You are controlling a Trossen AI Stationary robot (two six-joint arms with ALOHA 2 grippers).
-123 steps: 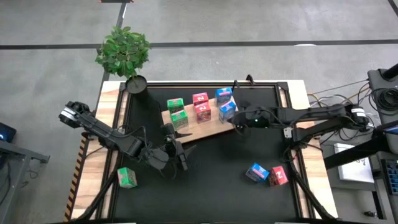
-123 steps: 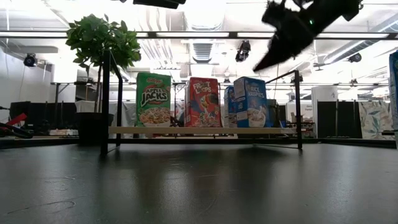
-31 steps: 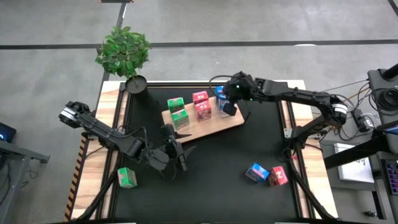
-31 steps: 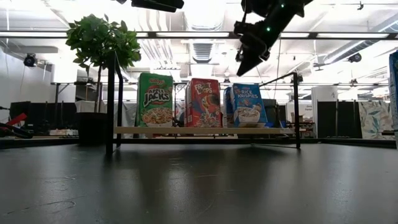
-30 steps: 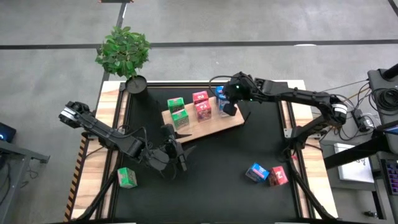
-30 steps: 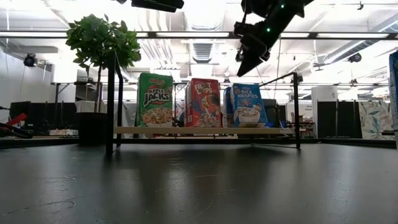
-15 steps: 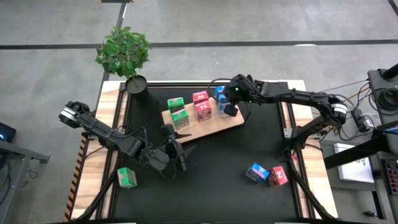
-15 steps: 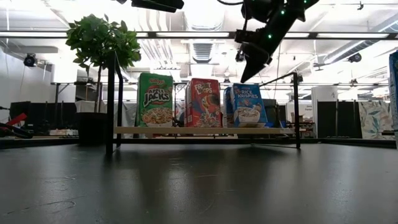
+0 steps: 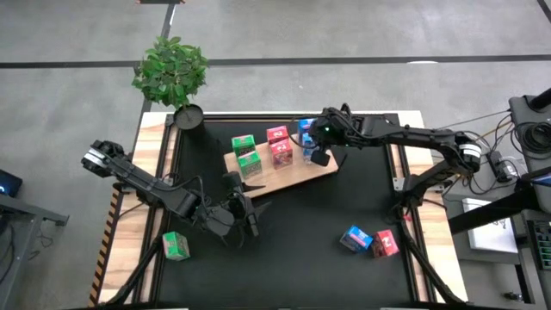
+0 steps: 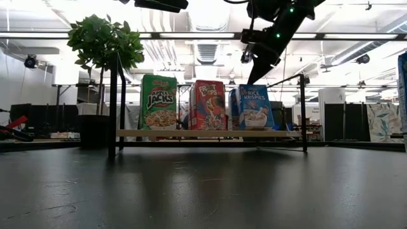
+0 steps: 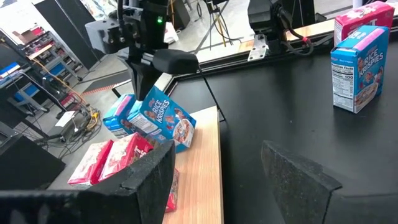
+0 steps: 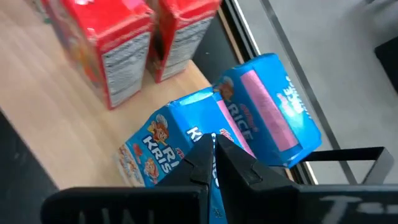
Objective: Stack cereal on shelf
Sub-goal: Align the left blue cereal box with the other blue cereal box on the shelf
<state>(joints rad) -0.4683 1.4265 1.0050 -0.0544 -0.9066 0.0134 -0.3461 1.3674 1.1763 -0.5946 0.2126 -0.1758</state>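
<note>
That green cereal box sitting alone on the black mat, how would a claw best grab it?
From straight above, I'd guess. The green box lies near the left edge of the mat, nothing else touching it, so its two long side faces look free for the fingers to close across its narrower width. The left claw hovers nearest, fingers spread; the right claw is over the shelf.

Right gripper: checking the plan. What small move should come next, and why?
Probably lift the right gripper clear: its fingers are shut on nothing, both blue boxes sit on the shelf; another blue box lies on the mat.
</note>
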